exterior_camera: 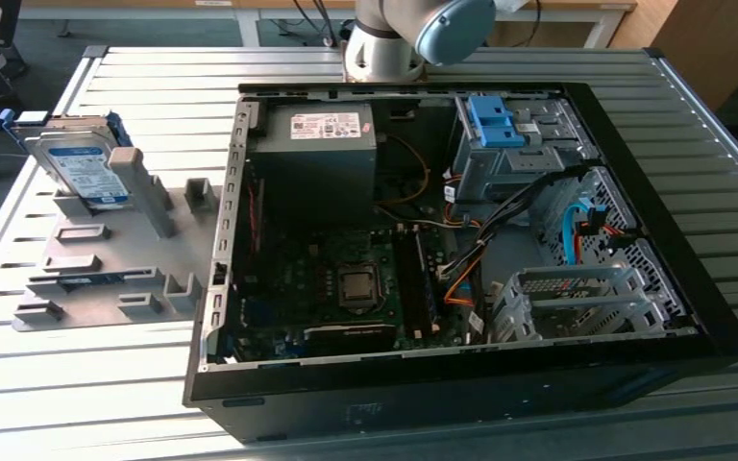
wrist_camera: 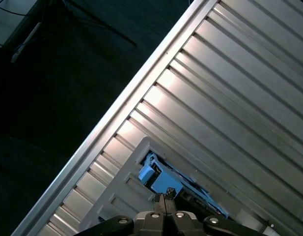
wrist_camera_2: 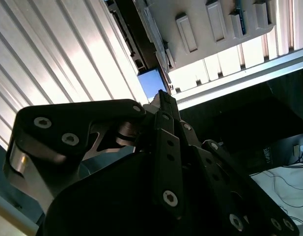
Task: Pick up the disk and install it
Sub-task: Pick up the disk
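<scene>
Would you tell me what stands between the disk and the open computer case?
In the exterior view, two grey upright posts of the holder plate stand between the disk and the computer case.

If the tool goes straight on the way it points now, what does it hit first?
Most likely the disk: in the first wrist view its blue frame sits right ahead of the tool tips. How far off it is remains unclear.
</scene>
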Action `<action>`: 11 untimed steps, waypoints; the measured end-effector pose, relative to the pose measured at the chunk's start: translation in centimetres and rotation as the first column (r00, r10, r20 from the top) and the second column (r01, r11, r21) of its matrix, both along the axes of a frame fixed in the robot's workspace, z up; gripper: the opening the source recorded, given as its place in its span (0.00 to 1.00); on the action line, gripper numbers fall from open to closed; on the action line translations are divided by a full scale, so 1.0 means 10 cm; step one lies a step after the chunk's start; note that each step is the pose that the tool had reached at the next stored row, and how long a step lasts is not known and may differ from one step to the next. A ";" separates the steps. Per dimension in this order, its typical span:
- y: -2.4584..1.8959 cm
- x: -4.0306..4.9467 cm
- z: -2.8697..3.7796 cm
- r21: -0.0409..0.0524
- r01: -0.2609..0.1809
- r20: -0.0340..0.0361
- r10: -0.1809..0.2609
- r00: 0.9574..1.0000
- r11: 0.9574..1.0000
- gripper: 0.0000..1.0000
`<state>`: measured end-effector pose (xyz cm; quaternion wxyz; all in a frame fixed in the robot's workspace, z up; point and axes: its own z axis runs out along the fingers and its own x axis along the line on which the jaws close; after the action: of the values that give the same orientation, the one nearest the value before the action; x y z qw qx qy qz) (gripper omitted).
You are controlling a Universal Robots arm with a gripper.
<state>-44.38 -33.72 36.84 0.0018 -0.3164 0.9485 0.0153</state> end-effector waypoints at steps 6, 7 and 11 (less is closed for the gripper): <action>0.000 0.000 0.000 0.000 -0.018 0.000 0.018 1.000 1.000 0.11; 0.000 0.000 0.000 0.000 -0.020 0.000 0.020 1.000 1.000 0.11; 0.000 0.000 0.000 0.000 -0.032 0.000 0.032 0.999 0.999 0.11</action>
<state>-44.38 -33.72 36.84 0.0016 -0.3315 0.9433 0.0153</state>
